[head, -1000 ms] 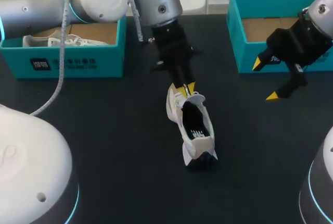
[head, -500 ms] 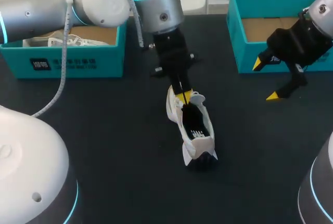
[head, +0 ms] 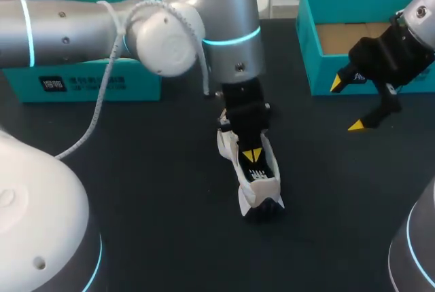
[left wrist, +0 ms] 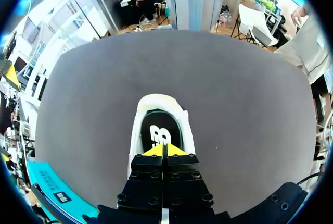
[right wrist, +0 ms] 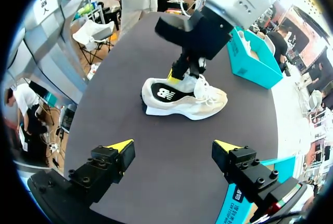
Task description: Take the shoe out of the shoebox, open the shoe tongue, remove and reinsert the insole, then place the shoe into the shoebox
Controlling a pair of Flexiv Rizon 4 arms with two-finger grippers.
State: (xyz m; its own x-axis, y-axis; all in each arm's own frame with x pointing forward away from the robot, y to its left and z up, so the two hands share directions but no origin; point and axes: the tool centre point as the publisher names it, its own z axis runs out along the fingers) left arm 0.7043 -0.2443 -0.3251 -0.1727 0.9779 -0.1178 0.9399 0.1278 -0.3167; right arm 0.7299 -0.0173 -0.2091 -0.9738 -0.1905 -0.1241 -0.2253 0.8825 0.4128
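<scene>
A white and beige shoe [head: 250, 195] lies on the dark table, its black insole [head: 264, 170] showing in the opening. My left gripper [head: 252, 155] stands shut, its yellow tips pressed together just above the opening [left wrist: 158, 130]. From the left wrist the shoe's white rim [left wrist: 156, 101] lies ahead of the left gripper [left wrist: 163, 150]. My right gripper [head: 346, 104] hangs open in front of the right shoebox, well away from the shoe. From the right wrist, the shoe [right wrist: 187, 99] sits ahead of the open right gripper [right wrist: 174, 146].
A teal shoebox [head: 95, 81] sits at the back left, mostly hidden behind my left arm. A second teal shoebox [head: 312, 47] with a bare cardboard floor stands at the back right. Dark tabletop [head: 170, 224] surrounds the shoe.
My left arm has swung forward, carrying its gripper from the shoe's far end down to just above the opening. Its tips have come together. The right arm and the shoe have kept still.
</scene>
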